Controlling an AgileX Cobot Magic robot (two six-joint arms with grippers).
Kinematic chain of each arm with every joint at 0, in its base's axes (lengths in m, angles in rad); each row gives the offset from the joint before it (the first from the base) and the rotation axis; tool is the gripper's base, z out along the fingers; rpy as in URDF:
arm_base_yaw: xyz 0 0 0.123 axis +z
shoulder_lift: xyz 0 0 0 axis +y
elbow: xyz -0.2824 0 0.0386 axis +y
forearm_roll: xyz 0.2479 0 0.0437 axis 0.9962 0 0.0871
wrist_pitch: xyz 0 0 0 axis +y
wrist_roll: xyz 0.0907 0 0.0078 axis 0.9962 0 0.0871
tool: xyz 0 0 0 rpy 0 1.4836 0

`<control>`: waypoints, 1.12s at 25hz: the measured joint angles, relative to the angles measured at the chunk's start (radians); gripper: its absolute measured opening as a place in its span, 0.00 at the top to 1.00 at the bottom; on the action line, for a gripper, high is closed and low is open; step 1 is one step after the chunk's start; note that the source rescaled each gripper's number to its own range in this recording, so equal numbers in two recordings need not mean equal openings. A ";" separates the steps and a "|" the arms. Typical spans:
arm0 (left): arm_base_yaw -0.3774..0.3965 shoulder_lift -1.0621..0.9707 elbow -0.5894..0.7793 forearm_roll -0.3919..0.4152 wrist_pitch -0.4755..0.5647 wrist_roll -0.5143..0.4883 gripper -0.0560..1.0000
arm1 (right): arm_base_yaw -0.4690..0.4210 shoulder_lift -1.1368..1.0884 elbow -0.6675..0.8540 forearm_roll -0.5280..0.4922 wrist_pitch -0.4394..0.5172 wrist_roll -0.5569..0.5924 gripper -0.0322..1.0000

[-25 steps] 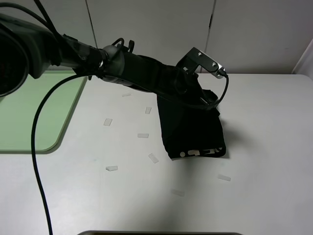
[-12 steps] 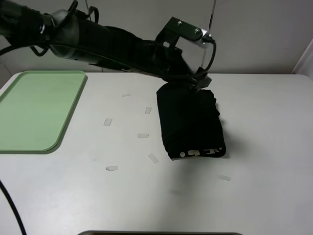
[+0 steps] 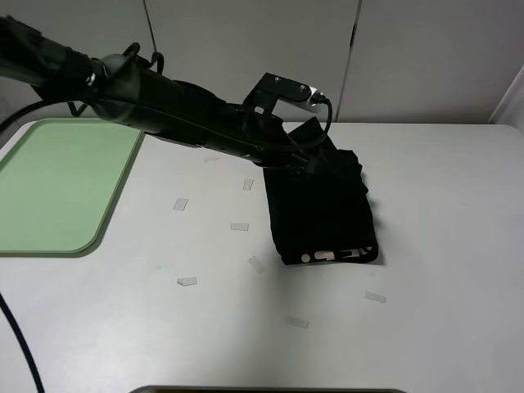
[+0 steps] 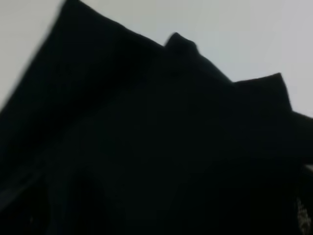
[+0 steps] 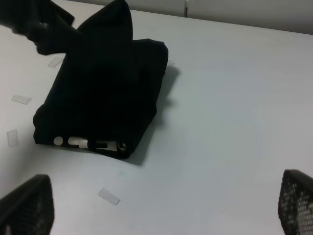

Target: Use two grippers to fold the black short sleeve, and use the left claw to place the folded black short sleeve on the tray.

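The black short sleeve [image 3: 323, 214] lies folded into a tall rectangle on the white table, its pale lettering [image 3: 332, 255] at the near edge. My left claw [image 3: 304, 160] reaches in from the upper left and hangs well above the table, in line with the shirt's far left corner. Its fingers merge with the black cloth, and a flap of cloth stands raised by the claw. The left wrist view is filled with dark shirt fabric [image 4: 156, 147]. The right gripper [image 5: 161, 208] is open, hanging well off the shirt [image 5: 102, 93], with nothing between its mesh-padded fingertips [image 5: 27, 205]. The green tray [image 3: 57, 188] lies at the far left.
Several small pale tape strips [image 3: 239, 227] dot the table left of and in front of the shirt. A grey wall runs behind the table. A black cable [image 3: 24, 344] hangs down at the left. A dark edge [image 3: 270, 390] shows at the bottom front.
The left arm has moved slightly left at the same height, bringing its claw in line with the shirt's far left corner. The shirt has stayed where it was.
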 joint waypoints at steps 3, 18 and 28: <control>-0.020 0.054 -0.051 0.000 0.008 -0.005 0.00 | 0.000 0.000 0.000 0.000 0.000 0.000 0.00; -0.105 0.278 -0.282 0.000 0.007 0.013 0.00 | 0.000 0.000 0.000 0.000 0.000 0.000 0.00; -0.110 0.263 -0.285 -0.002 0.001 -0.001 0.00 | 0.000 0.000 0.000 0.000 0.000 0.000 0.00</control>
